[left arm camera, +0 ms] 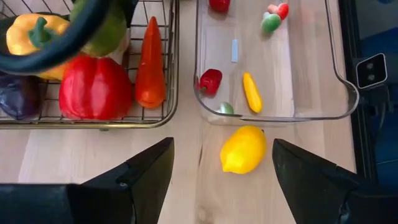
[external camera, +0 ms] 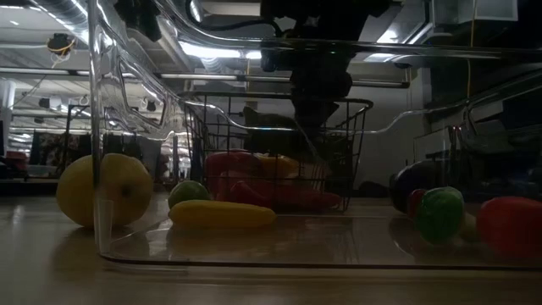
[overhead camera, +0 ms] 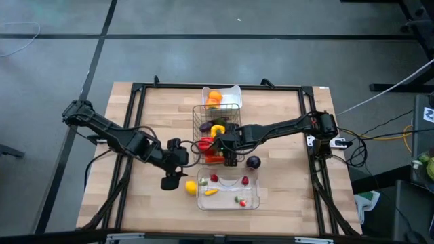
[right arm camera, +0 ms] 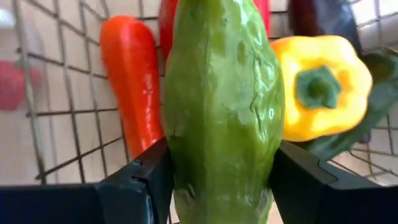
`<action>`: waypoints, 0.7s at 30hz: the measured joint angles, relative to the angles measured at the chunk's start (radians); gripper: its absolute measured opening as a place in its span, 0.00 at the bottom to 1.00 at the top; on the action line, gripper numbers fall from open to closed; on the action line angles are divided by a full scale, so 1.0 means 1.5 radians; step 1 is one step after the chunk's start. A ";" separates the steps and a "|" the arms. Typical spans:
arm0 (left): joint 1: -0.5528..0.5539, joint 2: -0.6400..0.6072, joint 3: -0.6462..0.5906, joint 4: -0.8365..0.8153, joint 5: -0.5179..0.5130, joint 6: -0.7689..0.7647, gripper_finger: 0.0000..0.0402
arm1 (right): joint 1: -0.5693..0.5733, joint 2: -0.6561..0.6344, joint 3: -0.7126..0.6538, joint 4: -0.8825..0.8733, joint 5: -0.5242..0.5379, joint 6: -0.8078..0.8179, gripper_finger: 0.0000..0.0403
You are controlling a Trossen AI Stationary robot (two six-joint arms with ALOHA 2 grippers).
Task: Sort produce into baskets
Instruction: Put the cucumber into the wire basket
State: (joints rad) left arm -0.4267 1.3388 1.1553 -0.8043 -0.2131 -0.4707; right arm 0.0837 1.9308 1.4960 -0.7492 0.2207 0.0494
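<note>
High view: the table point(overhead camera: 285, 115) is seen from above, with the wire basket point(overhead camera: 198, 116) at its middle, the white tray point(overhead camera: 237, 90) just beyond it on the far side, and the clear tray point(overhead camera: 256, 200) on the near side. The right pincer point(overhead camera: 229, 150) is held over the near part of the wire basket and is clenched on a green cucumber point(right arm camera: 222, 106), which hangs above a yellow pepper point(right arm camera: 314, 84), a red pepper point(left arm camera: 94, 87) and a carrot point(left arm camera: 150, 62) inside the basket. The step in hand is judged to be the placing of the cucumber into the wire basket. Next, the pincer should be lowered a little and the fingers released. The left pincer point(left arm camera: 221, 171) is released and waits on the near left, high up near a lemon point(left arm camera: 243, 149) that lies on the table beside the clear tray. A purple eggplant point(overhead camera: 253, 162) is also left on the table.
</note>
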 joint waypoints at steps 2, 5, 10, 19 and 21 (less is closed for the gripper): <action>0.000 0.000 0.000 0.000 0.000 0.000 0.66 | 0.000 0.000 0.000 0.001 0.010 0.015 0.53; 0.000 0.000 0.000 0.000 0.000 -0.001 0.66 | 0.000 0.000 0.000 0.001 0.015 0.017 0.53; 0.000 0.000 0.000 0.000 0.000 -0.001 0.66 | 0.000 -0.001 0.000 0.001 0.026 0.026 0.53; 0.000 0.000 0.000 0.000 0.000 0.002 0.66 | 0.000 -0.001 0.000 -0.009 0.027 0.029 0.53; 0.000 0.000 0.000 0.000 0.000 0.003 0.66 | 0.000 -0.001 0.000 -0.014 0.027 0.030 0.53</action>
State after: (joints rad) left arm -0.4267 1.3392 1.1553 -0.8043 -0.2131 -0.4669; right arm 0.0834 1.9297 1.4960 -0.7709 0.2615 0.0937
